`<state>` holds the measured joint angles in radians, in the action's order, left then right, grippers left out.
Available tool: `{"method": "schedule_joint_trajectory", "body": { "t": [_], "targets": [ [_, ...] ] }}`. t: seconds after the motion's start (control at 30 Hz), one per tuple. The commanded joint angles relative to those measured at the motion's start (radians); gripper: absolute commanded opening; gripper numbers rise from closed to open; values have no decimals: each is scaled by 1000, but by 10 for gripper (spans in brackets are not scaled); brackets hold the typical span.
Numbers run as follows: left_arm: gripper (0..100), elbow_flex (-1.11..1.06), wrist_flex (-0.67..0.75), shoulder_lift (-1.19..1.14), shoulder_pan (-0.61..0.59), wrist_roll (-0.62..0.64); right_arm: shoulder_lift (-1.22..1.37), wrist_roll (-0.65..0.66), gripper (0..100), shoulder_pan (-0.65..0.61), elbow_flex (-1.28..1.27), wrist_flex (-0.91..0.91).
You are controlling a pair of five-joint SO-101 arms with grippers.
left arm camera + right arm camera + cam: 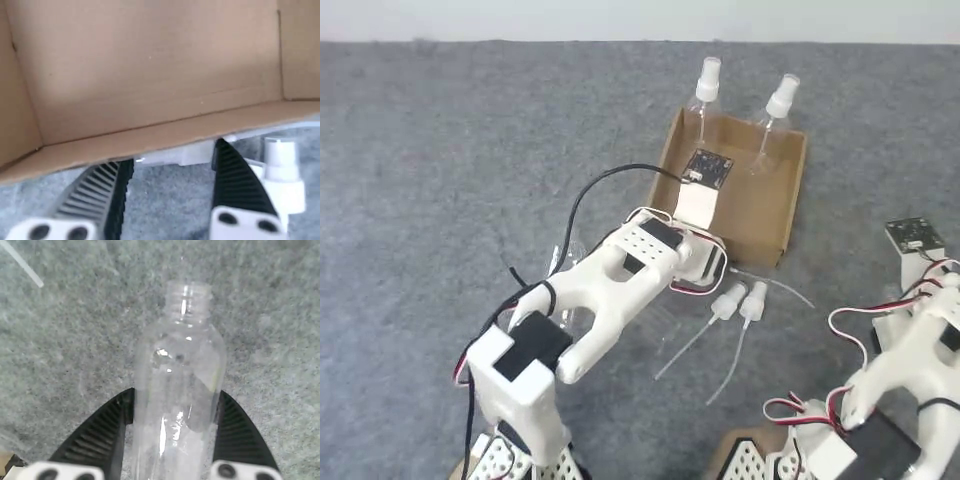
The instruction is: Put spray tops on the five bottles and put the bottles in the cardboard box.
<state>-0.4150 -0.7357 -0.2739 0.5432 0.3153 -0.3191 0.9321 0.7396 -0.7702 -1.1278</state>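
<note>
Left jaws: spread wide at the near outer wall of the brown cardboard box [150,65], a whitish plastic piece [175,155] between the tips; unclear whether gripped. Just beside the box, on the grey carpeted worktop [440,150], two white spray tops with thin tubes [728,300] [754,298]. Inside the box, by the far wall, two clear plastic bottles with white spray tops [705,95] [775,115], upright. Right jaws: pressed against both sides of a clear uncapped plastic bottle [177,390], neck open, over the worktop.

Two capped bottles [708,95] [775,120] seemingly upright in cardboard box [775,215], spray tops [728,300] [753,300] beside; uncapped bottle [177,390]
</note>
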Motion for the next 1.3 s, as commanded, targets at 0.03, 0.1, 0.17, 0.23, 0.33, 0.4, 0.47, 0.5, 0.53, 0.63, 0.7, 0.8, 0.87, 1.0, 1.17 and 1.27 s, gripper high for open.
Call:
{"method": "schedule_joint_trajectory", "body": {
  "t": [0.03,0.1,0.17,0.23,0.33,0.4,0.47,0.5,0.53,0.63,0.7,0.8,0.87,1.0,1.17,1.27],
  "targets": [
    [148,50,-69,21,21,-11,5,14,161,8,58,2],
    [145,51,-112,21,38,-12,5,12,161,8,58,2],
    [145,51,-149,21,54,-14,5,12,161,8,58,2],
    [145,50,-180,21,58,-21,5,12,161,8,58,2],
    [145,50,-230,21,54,-75,5,12,161,8,58,2],
    [145,48,-265,21,52,-87,5,12,161,8,58,2],
    [144,48,-302,21,55,-101,5,12,161,8,58,2],
    [141,48,-315,21,57,-109,5,12,161,8,58,2],
    [132,48,-324,21,57,-117,4,12,161,8,58,2],
    [107,53,-362,23,54,-155,4,12,161,8,58,2],
    [109,54,-393,40,54,-175,4,14,161,8,58,2],
    [109,50,-423,117,54,-201,1,12,161,8,58,2],
    [110,50,-428,186,54,-219,-2,12,161,8,58,2],
    [125,50,-420,293,63,-256,-2,12,161,8,58,2],
    [189,51,-374,276,104,-333,-4,12,161,8,58,2],
    [176,54,-342,233,146,-354,-1,12,162,8,58,2]
  ]
}}
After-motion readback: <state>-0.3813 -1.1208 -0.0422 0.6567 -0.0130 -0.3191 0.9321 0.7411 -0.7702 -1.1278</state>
